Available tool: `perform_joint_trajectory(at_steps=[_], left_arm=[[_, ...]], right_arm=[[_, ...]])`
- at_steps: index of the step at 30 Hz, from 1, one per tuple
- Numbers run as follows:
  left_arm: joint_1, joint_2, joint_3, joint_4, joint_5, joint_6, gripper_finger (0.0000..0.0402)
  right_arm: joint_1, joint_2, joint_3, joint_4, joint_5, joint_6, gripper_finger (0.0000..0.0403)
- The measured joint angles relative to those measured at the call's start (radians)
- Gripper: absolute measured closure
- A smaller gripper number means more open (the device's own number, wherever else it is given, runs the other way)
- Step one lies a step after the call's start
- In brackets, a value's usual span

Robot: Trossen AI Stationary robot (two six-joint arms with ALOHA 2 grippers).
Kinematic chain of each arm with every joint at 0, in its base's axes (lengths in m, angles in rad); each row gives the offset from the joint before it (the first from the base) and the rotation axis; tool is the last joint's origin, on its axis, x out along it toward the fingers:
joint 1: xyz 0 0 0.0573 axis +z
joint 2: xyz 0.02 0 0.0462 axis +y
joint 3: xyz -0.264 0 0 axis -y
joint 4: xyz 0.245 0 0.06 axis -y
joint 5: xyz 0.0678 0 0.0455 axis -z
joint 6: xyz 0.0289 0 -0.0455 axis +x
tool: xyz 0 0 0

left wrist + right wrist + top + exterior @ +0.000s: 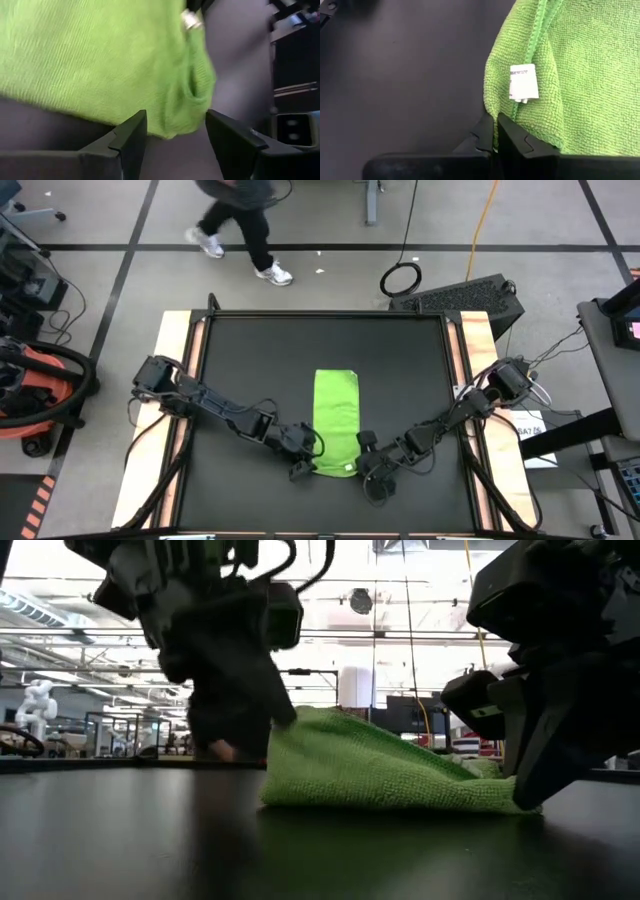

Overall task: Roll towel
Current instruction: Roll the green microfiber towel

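Note:
The lime-green towel (335,415) lies as a long narrow strip on the black mat (410,360), running from far to near. A white label (523,82) sits by its hem. In the low view its near end (340,760) humps up on the left and slopes down to the right. My right gripper (495,131) is shut on the near right corner. My left gripper (175,137) is open at the near left corner (192,112), which lies just ahead of the gap between its fingers. Whether they touch it, I cannot tell. My right gripper pinches the towel's hemmed edge (494,119) at the near right corner, just below the white label, between its two fingertips (512,136). It comes slanting down from the table's near right. The cloth there stays low on the mat (505,798), slack.
Bare black mat lies on both sides of the towel and beyond its far end. Wooden strips (175,350) border the mat left and right. A person (240,220) walks on the floor past the far edge. A black case (470,295) stands at the far right corner.

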Motion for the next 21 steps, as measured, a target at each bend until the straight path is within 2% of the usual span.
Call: perform_joint_trajectory(at_steps=[7,15,21], left_arm=[[0.0,0.067,0.062,-0.006,0.004,-0.03,0.0206],[0.002,0.067,0.071,-0.023,0.046,-0.024,0.0297],[-0.002,0.067,0.071,0.01,0.068,-0.132,0.0368]], right_arm=[[-0.005,0.0,0.0,0.001,0.0,0.001,0.0399],[-0.005,0.0,0.0,-0.001,-0.008,0.009,0.0399],[-0.005,0.0,0.0,-0.008,-0.019,0.011,0.0399]])
